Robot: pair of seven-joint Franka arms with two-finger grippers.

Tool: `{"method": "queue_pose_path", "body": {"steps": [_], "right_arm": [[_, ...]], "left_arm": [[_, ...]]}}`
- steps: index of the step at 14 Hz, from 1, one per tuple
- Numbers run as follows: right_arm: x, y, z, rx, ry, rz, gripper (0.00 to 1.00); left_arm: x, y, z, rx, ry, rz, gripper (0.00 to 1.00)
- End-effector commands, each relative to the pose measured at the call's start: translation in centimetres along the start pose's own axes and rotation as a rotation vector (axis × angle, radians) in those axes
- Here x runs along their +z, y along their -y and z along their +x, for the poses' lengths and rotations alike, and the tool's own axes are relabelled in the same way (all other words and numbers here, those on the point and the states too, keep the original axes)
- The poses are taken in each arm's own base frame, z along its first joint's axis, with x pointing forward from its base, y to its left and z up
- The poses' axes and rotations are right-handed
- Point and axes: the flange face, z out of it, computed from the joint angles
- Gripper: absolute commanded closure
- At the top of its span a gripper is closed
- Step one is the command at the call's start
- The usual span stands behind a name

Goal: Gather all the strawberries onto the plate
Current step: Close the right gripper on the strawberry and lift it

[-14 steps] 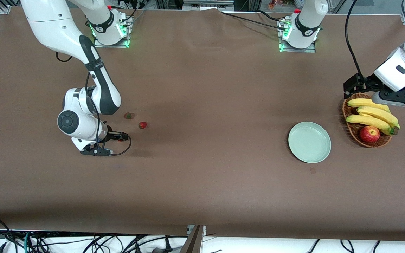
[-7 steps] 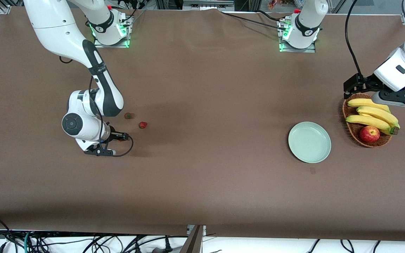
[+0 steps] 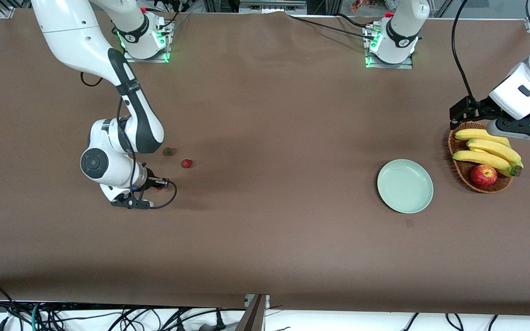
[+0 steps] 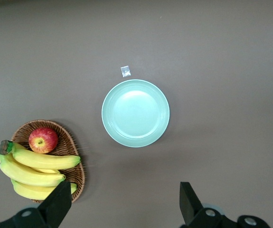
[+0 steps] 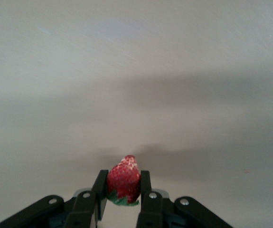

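The front view looks down from high across the brown cloth-covered surface [image 3: 265,207], both arm bases along its top edge. The left wrist view looks straight down from well above, sharing the round pale mint-green plate [image 3: 405,185] [image 4: 135,113] with it. The right wrist view sits close above the surface.

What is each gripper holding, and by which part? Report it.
The right gripper is shut on a strawberry, its fingers pinching the berry's red sides just above the green cap. The left gripper, open, holds nothing.
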Motion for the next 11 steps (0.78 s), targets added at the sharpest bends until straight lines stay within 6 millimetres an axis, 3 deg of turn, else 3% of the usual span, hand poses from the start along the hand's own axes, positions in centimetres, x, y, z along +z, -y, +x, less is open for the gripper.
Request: {"method": "queue_pose_path", "body": {"steps": [1,5,9,11], "right_arm": [[-2.3,7.1,1.0,0.062,-0.02,0.039,0.87],[-1.8,18.1,-1.1,0.134,-0.071,0.082,0.86],[-0.2,29.1,-5.9,0.312,-0.11,0.219,0.82],[1.2,32.7,-8.1,0.354,-0.138,0.278,0.82]], "left_arm": [[-0.5,0.0,0.0,-0.006,-0.007,-0.013,0.0],[-0.5,0.0,0.0,-0.006,-0.007,-0.012,0.0],[-0.5,0.0,0.0,-0.006,-0.008,-0.013,0.0],[-0.5,0.0,0.0,-0.006,-0.008,-0.013,0.0]]}}
